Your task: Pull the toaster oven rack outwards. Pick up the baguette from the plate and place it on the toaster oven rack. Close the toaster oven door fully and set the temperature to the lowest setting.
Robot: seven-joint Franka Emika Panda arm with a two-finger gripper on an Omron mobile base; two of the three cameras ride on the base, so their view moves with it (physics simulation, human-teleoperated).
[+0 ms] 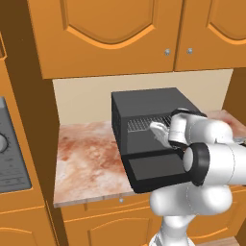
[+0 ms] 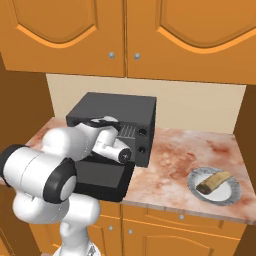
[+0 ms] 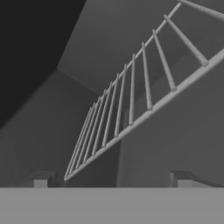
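On the worktop in front of me, the toaster oven stands with its toaster oven door dropped flat, which leaves the cavity free for my reach. I have the gripper pushed up to the mouth of the cavity, its fingers spread wide with nothing between them, and the front edge of the toaster oven rack runs slantwise just ahead of the tips. I judge the rack is still to be pulled. Well off to the right, the baguette lies on its plate, waiting.
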